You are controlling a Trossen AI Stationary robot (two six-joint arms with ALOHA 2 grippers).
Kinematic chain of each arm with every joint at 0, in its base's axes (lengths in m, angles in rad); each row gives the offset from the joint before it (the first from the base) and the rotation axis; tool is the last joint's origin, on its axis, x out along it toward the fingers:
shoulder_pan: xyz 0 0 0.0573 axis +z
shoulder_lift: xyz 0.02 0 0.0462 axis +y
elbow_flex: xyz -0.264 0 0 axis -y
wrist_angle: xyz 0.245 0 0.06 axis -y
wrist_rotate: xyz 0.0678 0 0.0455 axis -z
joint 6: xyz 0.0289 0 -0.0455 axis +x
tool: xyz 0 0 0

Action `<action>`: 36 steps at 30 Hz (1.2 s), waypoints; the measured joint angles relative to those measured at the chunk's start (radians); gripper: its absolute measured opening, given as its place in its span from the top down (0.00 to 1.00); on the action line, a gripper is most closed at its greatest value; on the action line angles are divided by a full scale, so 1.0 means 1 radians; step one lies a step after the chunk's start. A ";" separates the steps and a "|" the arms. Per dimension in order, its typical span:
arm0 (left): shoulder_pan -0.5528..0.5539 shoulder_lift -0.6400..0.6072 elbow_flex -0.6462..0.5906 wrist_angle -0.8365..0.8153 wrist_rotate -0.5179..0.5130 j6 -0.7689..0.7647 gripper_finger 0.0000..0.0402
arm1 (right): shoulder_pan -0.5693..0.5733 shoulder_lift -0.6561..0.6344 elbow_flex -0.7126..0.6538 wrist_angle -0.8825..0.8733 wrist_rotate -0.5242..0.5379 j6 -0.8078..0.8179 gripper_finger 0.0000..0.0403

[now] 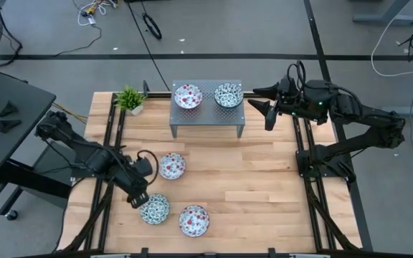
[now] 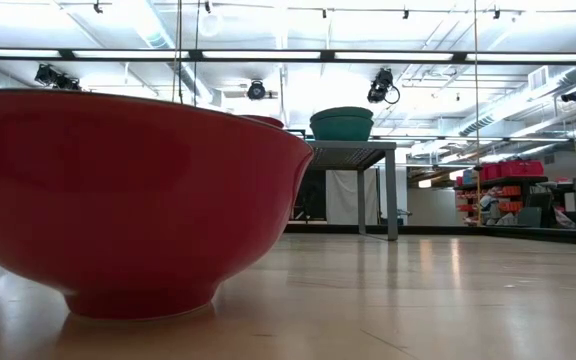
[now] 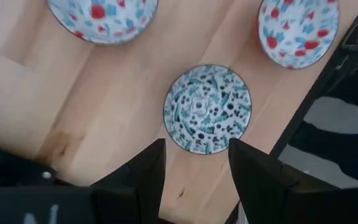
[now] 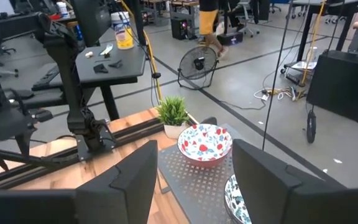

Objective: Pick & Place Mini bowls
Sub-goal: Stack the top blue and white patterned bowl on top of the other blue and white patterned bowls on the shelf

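Five small round white ceramic bowls with speckled floral patterns showed on the table in the high view, three reddish-pink and two green-teal; a sixth, also green-teal, showed in the low view, stacked with the green-teal bowl on the stand. Two stood side by side on the grey perforated metal stand (image 1: 206, 119) at the far middle of the table, a reddish-pink stand bowl (image 1: 188, 96) on the left and a green-teal stand bowl (image 1: 229, 94) on the right. Three sat on the light wooden tabletop (image 1: 264, 186) at the near left: a reddish-pink far bowl (image 1: 171, 166), a green-teal near-left bowl (image 1: 154, 209) and a reddish-pink near bowl (image 1: 193, 220).

The left gripper (image 1: 139, 194) hovered just beside the green-teal near-left bowl, on its left; its two dark fingers (image 3: 143, 171) stood apart and held nothing, with that bowl seen between their tips from the wrist. The right gripper (image 1: 263, 106) hung off the stand's right end, near the green-teal stand bowl; its fingers (image 4: 132, 177) were spread wide and empty.

One small green potted plant (image 1: 130, 99) stood at the far left, just left of the stand; in the low view one large red bowl side (image 2: 128, 195) filled the near left.
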 joint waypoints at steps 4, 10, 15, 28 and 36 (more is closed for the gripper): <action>-0.022 0.001 -0.073 0.088 0.016 -0.016 0.55 | 0.000 0.010 0.000 -0.002 -0.003 0.000 0.48; -0.056 0.002 -0.181 0.154 0.048 -0.044 0.55 | 0.000 0.015 0.000 -0.002 -0.003 0.000 0.48; -0.065 0.002 -0.276 0.297 0.103 -0.070 0.53 | 0.000 0.015 0.000 -0.009 -0.003 -0.001 0.48; -0.060 0.002 -0.457 0.465 0.132 -0.259 0.37 | 0.000 0.015 0.000 -0.034 -0.003 -0.021 0.48; -0.056 0.002 -0.524 0.501 0.132 -0.380 0.37 | -0.004 0.015 0.000 -0.033 -0.002 -0.034 0.48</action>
